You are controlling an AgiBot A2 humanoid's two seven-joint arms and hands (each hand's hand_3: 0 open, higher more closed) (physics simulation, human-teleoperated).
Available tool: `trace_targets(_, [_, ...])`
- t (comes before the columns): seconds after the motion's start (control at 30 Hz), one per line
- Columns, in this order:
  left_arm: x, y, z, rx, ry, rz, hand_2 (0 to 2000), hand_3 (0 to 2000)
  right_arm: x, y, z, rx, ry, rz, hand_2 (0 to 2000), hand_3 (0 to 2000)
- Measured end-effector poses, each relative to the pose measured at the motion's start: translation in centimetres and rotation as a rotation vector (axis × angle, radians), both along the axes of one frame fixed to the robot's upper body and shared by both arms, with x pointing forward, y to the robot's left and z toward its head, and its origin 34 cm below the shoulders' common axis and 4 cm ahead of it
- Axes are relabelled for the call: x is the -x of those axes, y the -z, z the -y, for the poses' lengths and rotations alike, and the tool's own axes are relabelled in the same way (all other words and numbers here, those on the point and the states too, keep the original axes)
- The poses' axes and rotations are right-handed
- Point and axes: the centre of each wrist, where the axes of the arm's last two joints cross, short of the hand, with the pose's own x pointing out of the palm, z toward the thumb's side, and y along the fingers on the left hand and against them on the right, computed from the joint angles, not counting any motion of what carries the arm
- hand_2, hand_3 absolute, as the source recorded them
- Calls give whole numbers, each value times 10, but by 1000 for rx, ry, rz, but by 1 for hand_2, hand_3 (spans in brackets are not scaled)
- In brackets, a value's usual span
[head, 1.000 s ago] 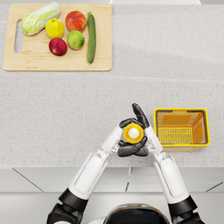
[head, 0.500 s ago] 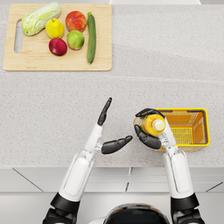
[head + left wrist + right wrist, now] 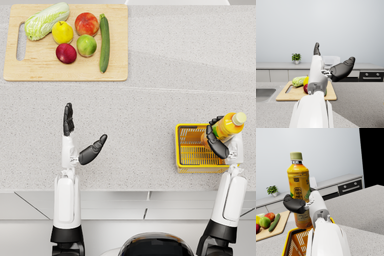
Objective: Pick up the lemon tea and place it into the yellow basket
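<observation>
The orange lemon tea bottle with the pale cap [image 3: 229, 125], a second ago gripped by both hands at centre, is now clamped by the right hand [image 3: 216, 140] alone over the 3 o'clock edge of the yellow wire basket [image 3: 186, 163]. The left hand [image 3: 80, 142] has been drawn back to 9 o'clock, fingers apart and empty. Only lowering and release are judged to be left.

The lemon tea [image 3: 299, 188], an orange bottle with an olive cap, is standing upright in the right hand [image 3: 218, 141]. The yellow basket [image 3: 183, 165], a mesh tray, is sitting directly beneath that hand.
</observation>
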Motion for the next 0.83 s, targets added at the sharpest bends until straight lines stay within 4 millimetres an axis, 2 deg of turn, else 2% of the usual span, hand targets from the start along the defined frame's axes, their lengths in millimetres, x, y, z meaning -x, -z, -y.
trace_targets(0.03, [0, 0, 0, 2, -2, -2, 0, 0, -1, 4, 0, -1, -6, -28, 639, 1673])
trace_targets(0.07, [-1, 0, -1, 4, -3, -1, 0, 0, -1, 6, 0, -25, 42, -57, 0, 1347])
trace_targets(0.1, [-2, 0, -1, 6, -4, -1, 0, 0, -1, 7, 0, -42, 82, -74, 0, 1020])
trace_targets(0.2, [-6, -6, 2, 9, 3, 12, 0, 0, 2, -6, -5, -52, 181, 167, 0, 40])
trace_targets(0.3, [-18, -26, -2, 21, -11, 60, 0, 0, 9, -42, -12, -26, 192, 371, 0, 0])
trace_targets(0.37, [-27, -42, -10, 31, -38, 94, 0, 0, 10, -65, -10, -6, 200, 470, 0, 0])
trace_targets(0.43, [-33, -52, -20, 49, -67, 114, 0, 0, 8, -78, -5, 2, 217, 519, 0, 0])
trace_targets(0.57, [-38, -55, -30, 73, -100, 110, 0, 0, 5, -79, -3, 0, 225, 525, 0, 0])
trace_targets(0.83, [-40, -55, -34, 81, -110, 108, 0, 0, 4, -79, -3, -1, 226, 522, 0, 0])
